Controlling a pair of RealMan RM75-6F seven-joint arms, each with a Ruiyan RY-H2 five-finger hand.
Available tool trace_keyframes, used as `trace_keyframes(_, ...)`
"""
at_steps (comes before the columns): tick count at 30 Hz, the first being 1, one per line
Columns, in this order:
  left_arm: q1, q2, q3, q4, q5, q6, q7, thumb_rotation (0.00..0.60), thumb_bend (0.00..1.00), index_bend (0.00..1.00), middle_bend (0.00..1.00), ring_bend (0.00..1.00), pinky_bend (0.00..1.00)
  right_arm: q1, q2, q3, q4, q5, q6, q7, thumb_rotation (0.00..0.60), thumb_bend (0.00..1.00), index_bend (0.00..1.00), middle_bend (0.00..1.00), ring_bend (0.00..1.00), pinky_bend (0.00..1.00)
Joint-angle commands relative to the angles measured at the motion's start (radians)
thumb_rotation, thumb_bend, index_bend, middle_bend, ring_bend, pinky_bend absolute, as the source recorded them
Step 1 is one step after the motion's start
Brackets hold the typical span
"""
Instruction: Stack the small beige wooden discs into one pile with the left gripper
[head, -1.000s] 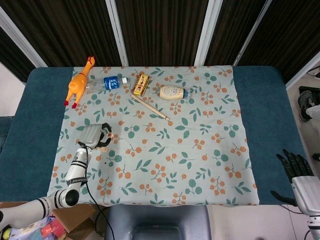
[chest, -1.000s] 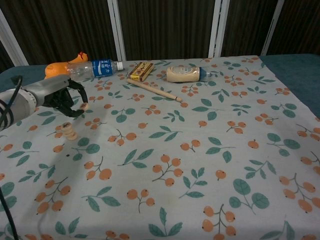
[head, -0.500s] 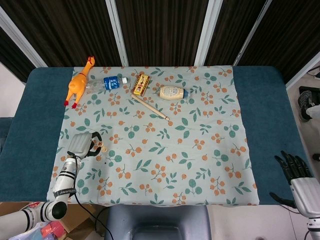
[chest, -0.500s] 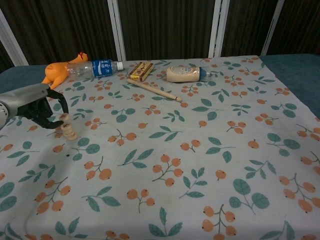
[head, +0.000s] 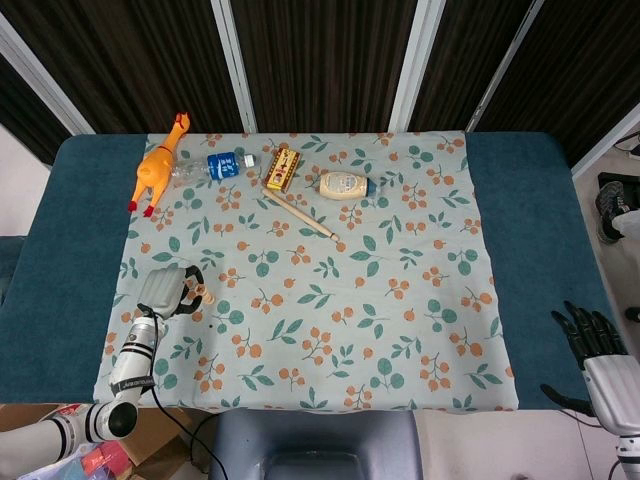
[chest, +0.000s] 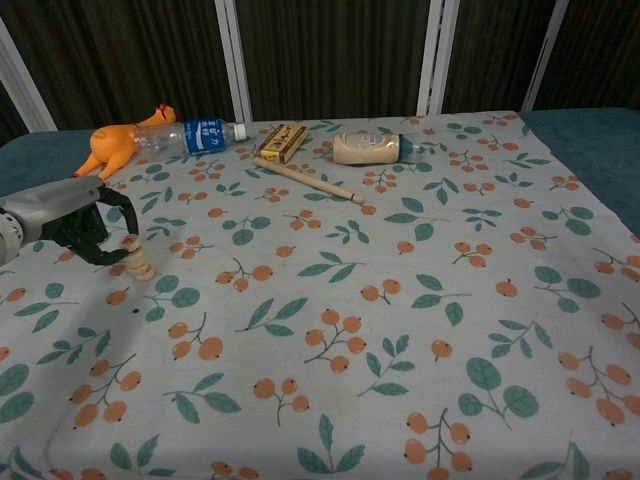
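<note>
Left hand (chest: 75, 220) near tablecloth's (head: 400, 340) left edge, fingers curled beside disc pile (chest: 138, 259); whether touching it, cannot tell. Right hand (head: 598, 345) off right edge, fingers spread, empty.

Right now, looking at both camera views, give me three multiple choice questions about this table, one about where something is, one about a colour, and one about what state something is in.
1. Where does the disc pile stand?
A. near the cloth's left edge
B. beside the mayonnaise bottle
C. at the cloth's right edge

2. What colour is the rubber chicken?
A. green
B. orange
C. white

3. How does the water bottle lie?
A. upright
B. on its side
C. on the chicken

Answers:
1 A: the pile stands right by the left hand, far from the other items.
2 B: its body is orange in both views.
3 B: it lies flat on the cloth, cap pointing right.
</note>
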Motion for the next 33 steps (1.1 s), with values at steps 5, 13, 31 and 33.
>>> trace_keyframes(5,0.000,0.003,0.002,0.001,0.003,-0.002,-0.003,0.600,0.39,0.47,1.00,1.00,1.00,0.001,0.000,0.000,-0.002,0.002,-0.002,-0.004,0.600,0.16,0.00,0.00,0.00,0.00)
trace_keyframes(13,-0.001,0.005,0.007,-0.001,0.011,-0.002,-0.002,0.600,0.39,0.38,1.00,1.00,1.00,0.000,0.000,0.001,-0.004,0.003,-0.003,-0.005,0.600,0.16,0.00,0.00,0.00,0.00)
trace_keyframes(31,0.285,0.324,0.268,-0.241,0.591,0.369,-0.358,0.600,0.39,0.10,0.08,0.02,0.03,0.002,-0.001,0.000,-0.010,0.015,-0.018,-0.028,0.600,0.16,0.00,0.00,0.00,0.00)
trace_keyframes(33,0.363,0.327,0.322,-0.189,0.648,0.465,-0.374,0.600,0.39,0.07,0.02,0.00,0.00,0.003,-0.003,-0.002,-0.013,0.014,-0.023,-0.041,0.600,0.16,0.00,0.00,0.00,0.00)
